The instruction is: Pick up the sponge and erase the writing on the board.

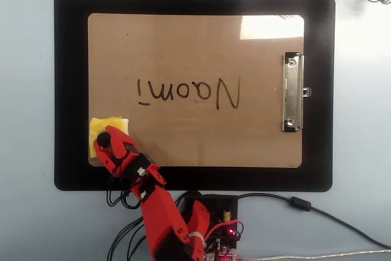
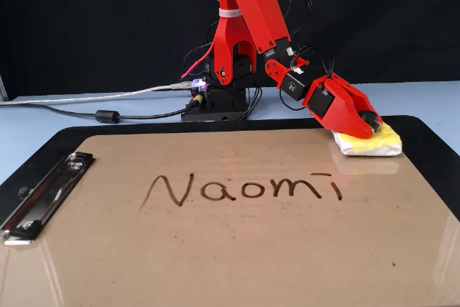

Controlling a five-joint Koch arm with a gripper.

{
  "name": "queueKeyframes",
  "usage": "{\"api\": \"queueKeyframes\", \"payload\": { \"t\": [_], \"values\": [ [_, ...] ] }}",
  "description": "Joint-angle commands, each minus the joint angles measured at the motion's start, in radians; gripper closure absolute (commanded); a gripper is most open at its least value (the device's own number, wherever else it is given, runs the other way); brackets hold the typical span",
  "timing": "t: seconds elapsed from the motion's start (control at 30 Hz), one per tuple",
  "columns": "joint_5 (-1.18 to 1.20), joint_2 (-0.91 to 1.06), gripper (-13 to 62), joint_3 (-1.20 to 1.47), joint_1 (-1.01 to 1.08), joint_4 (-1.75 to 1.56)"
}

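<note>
The brown board [image 1: 195,41] lies on a black mat [image 1: 70,90], with its clip [image 1: 292,93] on the right in the overhead view. The dark writing "Naomi" [image 1: 189,94] runs across its middle and shows whole in the fixed view [image 2: 244,187]. The yellow sponge [image 1: 116,123] lies on the board's near left corner in the overhead view, and at the far right in the fixed view [image 2: 384,141]. My red gripper [image 1: 105,142] is down on the sponge with its jaws closed around the black knob [image 2: 370,120]. The sponge rests flat on the board [image 2: 215,249].
The arm's base [image 1: 208,224] stands just off the mat's near edge, with cables [image 1: 305,206] trailing to the right over the light blue table. In the fixed view the clip [image 2: 43,192] is at the left and a dark backdrop stands behind the base [image 2: 215,98].
</note>
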Motion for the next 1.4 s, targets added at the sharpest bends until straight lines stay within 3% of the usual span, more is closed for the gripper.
{"api": "queueKeyframes", "payload": {
  "t": [0.0, 0.13, 0.23, 0.37, 0.47, 0.67, 1.0, 1.37],
  "values": [
    [-0.054, 0.107, 57.4, -0.006, 0.014, 0.067],
    [-0.117, 0.446, 57.4, -0.043, 0.124, 0.545],
    [-0.106, 0.695, 57.4, -0.204, 0.334, 1.072],
    [0.031, 0.741, 57.4, -0.443, 0.742, 1.422],
    [0.179, 0.672, 57.5, -0.476, 1.000, 1.388],
    [0.202, 0.419, 57.5, -0.457, 1.157, 1.118],
    [0.209, 0.293, 57.5, -0.433, 1.264, 0.943],
    [0.209, 0.279, 57.5, -0.224, 1.269, 0.762]
  ]
}}
